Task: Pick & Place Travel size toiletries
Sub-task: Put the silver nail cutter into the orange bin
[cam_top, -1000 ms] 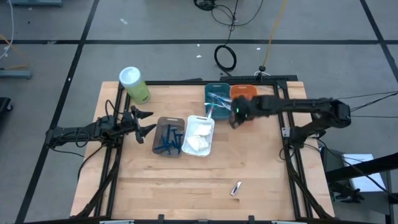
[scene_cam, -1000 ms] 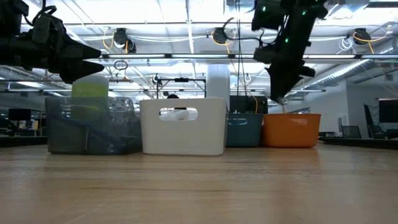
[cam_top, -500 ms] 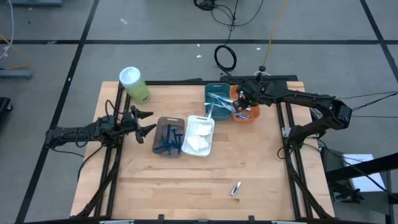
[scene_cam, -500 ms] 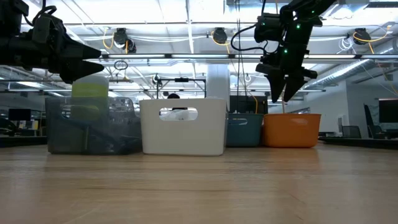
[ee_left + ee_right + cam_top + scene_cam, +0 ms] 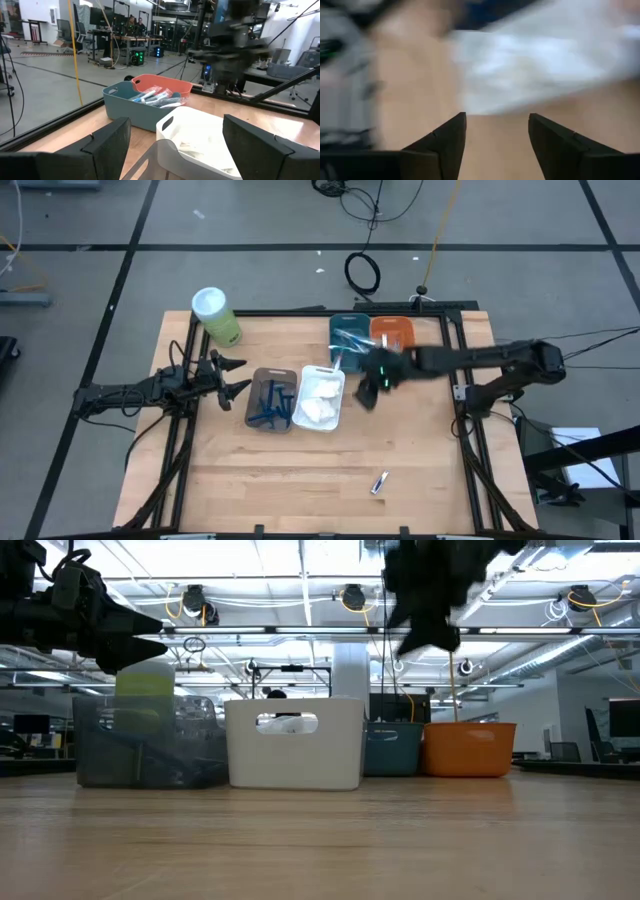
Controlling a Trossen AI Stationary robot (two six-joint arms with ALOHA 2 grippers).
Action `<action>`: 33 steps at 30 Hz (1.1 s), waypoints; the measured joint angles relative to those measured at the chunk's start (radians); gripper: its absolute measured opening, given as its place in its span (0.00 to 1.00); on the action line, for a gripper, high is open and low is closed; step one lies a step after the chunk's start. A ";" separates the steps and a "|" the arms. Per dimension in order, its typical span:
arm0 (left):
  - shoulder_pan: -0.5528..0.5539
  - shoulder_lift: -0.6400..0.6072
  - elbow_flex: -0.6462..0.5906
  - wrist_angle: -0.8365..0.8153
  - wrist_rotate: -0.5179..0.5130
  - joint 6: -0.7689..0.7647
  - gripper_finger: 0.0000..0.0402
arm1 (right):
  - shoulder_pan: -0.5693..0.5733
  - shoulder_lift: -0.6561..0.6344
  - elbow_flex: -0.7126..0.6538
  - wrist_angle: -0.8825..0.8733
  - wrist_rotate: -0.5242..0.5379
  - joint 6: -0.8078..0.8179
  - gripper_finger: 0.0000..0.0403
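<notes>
One small silvery tube lies loose on the bare wood at the near side of the table, well apart from the bins; judged from that, the sorting is nearly done, with this one item left to pick up.

Four bins sit in a cluster toward the far side; the brown bin, leftmost, holds dark blue razors; the white bin, touching it on the right, holds white soft packets; the teal bin, farther back, holds thin toothbrushes; the orange bin, to its right, shows little of its contents from above. A green canister with white lid stands at the far left corner, outside the bins.

Right gripper hangs above the wood just right of the white bin, fingers spread apart with nothing between them; left gripper waits at the left edge beside the brown bin, fingers wide apart, empty.
</notes>
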 joint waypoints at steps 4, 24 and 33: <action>0.000 0.000 0.000 0.000 0.000 0.000 0.76 | 0.233 0.000 0.000 0.195 -0.031 0.051 0.49; 0.000 0.000 0.000 0.000 0.000 0.000 0.76 | 0.819 0.297 -0.001 0.193 0.262 0.043 0.49; 0.000 0.000 0.000 0.000 0.000 0.000 0.76 | 0.818 0.386 -0.001 0.117 0.260 -0.148 0.49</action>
